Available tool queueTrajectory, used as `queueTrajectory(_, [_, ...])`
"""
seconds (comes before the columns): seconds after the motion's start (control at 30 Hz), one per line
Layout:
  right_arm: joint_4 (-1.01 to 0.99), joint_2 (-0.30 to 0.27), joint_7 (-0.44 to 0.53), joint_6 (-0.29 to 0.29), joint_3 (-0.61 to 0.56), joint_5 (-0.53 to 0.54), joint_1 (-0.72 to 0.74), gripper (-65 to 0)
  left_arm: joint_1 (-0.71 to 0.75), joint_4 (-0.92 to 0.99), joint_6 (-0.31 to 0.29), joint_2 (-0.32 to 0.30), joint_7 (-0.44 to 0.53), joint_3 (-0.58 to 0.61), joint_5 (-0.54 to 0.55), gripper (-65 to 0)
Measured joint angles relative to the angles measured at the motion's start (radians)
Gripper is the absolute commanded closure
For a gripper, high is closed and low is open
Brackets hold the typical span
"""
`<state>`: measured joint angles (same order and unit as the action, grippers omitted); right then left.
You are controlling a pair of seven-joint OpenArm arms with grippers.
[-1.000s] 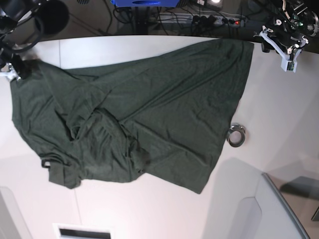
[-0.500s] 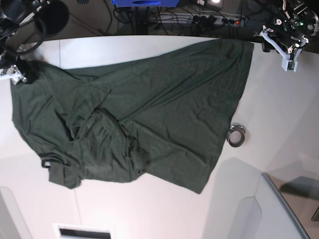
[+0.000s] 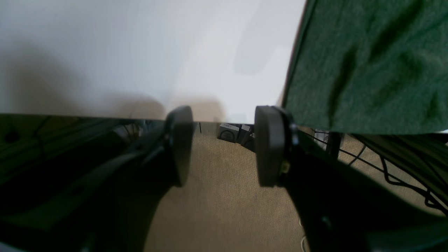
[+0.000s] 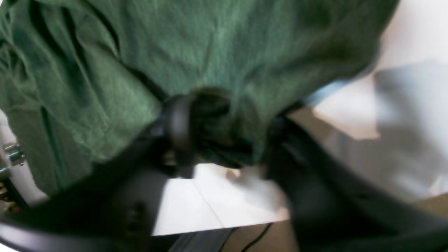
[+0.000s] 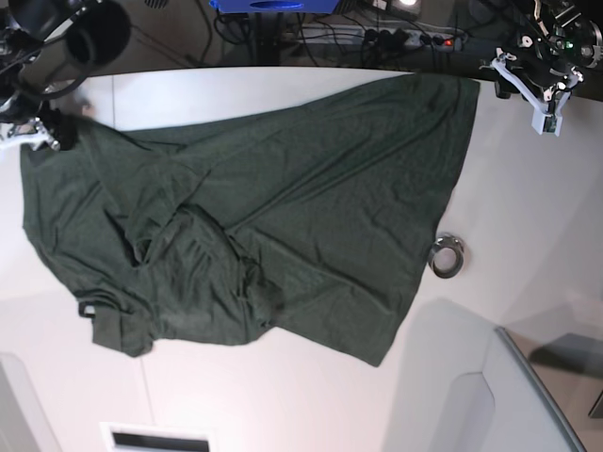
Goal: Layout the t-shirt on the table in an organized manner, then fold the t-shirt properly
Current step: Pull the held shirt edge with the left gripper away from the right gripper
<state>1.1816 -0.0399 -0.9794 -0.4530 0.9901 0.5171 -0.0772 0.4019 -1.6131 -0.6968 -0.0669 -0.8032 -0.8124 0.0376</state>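
Observation:
The dark green t-shirt (image 5: 283, 207) lies spread but rumpled across the white table (image 5: 528, 207), with a bunched sleeve toward the lower left. My right gripper (image 5: 45, 132) is at the shirt's far-left corner. In the right wrist view its fingers (image 4: 182, 136) are closing on a bunched fold of t-shirt (image 4: 210, 45) just above the table (image 4: 402, 122); the picture is blurred. My left gripper (image 5: 539, 99) hovers off the table's far-right edge. In the left wrist view the left gripper (image 3: 224, 147) is open and empty, with the t-shirt's hem (image 3: 367, 63) to its right.
A small metal ring (image 5: 447, 254) lies on the table just right of the shirt's edge. A grey panel (image 5: 528, 395) sits at the lower right. Cables and a power strip (image 5: 415, 38) run behind the table's far edge.
My right gripper has moved slightly right along the shirt's far-left corner and is closing on it. The left arm has not moved.

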Motion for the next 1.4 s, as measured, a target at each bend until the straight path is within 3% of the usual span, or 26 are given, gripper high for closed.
queueTrajectory(0.03, [-0.005, 0.005, -0.001, 0.003, 0.0, -0.003, -0.001, -2.3, 0.0, 0.001, 0.0, 0.001, 0.0, 0.0, 0.021, -28.3])
queueTrajectory(0.07, [-0.006, 0.007, -0.002, 0.003, 0.0, -0.004, -0.002, 0.0, 0.002, 0.007, 0.0, 0.0, -0.002, 0.0, 0.064, -29.0])
queueTrajectory(0.17, [-0.006, 0.007, -0.014, 0.003, 0.0, -0.001, -0.001, -0.6, 0.024, 0.05, -0.003, -0.012, 0.005, -0.019, 0.233, -30.6])
queueTrajectory(0.33, [-0.006, 0.007, -0.011, 0.003, -0.002, -0.004, -0.002, -0.6, 0.091, 0.132, 0.008, -0.043, -0.004, -0.103, 0.401, -50.0])
queueTrajectory(0.43, [-0.007, 0.006, -0.018, 0.003, -0.002, 0.0, -0.002, -0.6, 0.122, 0.133, 0.007, -0.034, 0.0, -0.097, 0.472, -51.7])
queueTrajectory(0.8, [-0.007, 0.004, -0.018, 0.003, -0.004, -0.001, -0.002, -0.6, 0.072, 0.133, 0.008, -0.028, -0.004, -0.096, 0.495, -51.7])
queueTrajectory(1.03, [-0.007, 0.004, -0.017, 0.003, -0.006, -0.001, -0.002, -0.8, 0.018, 0.138, 0.007, -0.034, 0.003, 0.082, 0.496, -51.7])
queueTrajectory(1.13, [-0.007, 0.004, -0.019, 0.002, -0.006, -0.001, -0.002, -0.8, 0.016, 0.19, 0.007, -0.033, 0.003, 0.095, 0.503, -51.7])
queueTrajectory(1.4, [-0.007, 0.004, -0.016, 0.002, -0.006, -0.004, -0.002, -0.8, -0.008, 0.284, -0.009, -0.053, 0.087, 0.095, 0.522, -51.7])
